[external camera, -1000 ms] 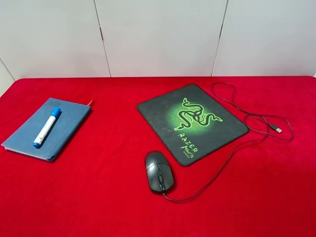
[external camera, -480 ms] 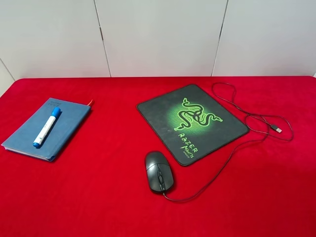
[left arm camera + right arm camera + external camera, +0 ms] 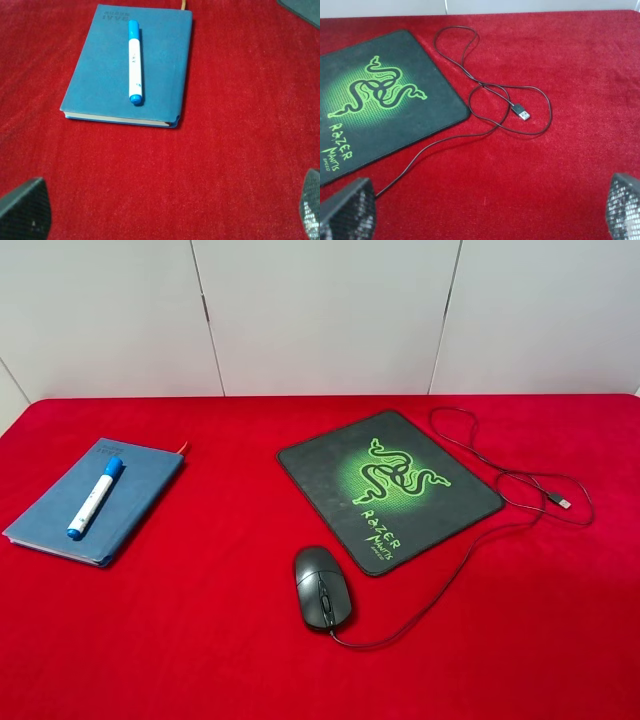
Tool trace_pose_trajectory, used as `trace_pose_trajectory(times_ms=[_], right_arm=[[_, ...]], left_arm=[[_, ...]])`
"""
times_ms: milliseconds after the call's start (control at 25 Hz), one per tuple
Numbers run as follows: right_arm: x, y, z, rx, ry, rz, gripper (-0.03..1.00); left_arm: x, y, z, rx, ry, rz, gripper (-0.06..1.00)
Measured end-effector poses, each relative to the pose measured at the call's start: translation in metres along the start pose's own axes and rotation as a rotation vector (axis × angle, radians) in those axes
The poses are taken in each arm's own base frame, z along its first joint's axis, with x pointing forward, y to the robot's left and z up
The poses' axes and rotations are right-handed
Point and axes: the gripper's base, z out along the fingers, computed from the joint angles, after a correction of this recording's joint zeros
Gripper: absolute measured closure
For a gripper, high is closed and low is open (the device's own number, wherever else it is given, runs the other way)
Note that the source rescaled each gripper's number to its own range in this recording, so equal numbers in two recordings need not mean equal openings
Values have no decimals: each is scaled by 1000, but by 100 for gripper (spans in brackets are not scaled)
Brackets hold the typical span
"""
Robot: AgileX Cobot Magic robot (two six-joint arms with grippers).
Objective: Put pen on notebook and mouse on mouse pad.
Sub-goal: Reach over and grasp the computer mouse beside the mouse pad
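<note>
Pen on notebook, ahead of splayed left gripper; right gripper splayed, empty

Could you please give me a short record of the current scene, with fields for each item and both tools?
pen: lying lengthwise on the notebook
mouse: on the red cloth, beside the mouse pad, not on it
cable: looped on the cloth right of the pad; USB plug unplugged
left tool: open, empty, facing the notebook
right tool: open, empty, facing the cable loops
left to do: mouse onto the pad
</note>
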Motion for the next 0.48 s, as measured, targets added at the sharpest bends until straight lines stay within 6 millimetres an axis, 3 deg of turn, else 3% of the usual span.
trace_pose_trajectory(times_ms=[480], right_arm=[[0, 0, 0, 0, 0, 0, -3]], left_arm=[[0, 0, 0, 0, 0, 1, -5]])
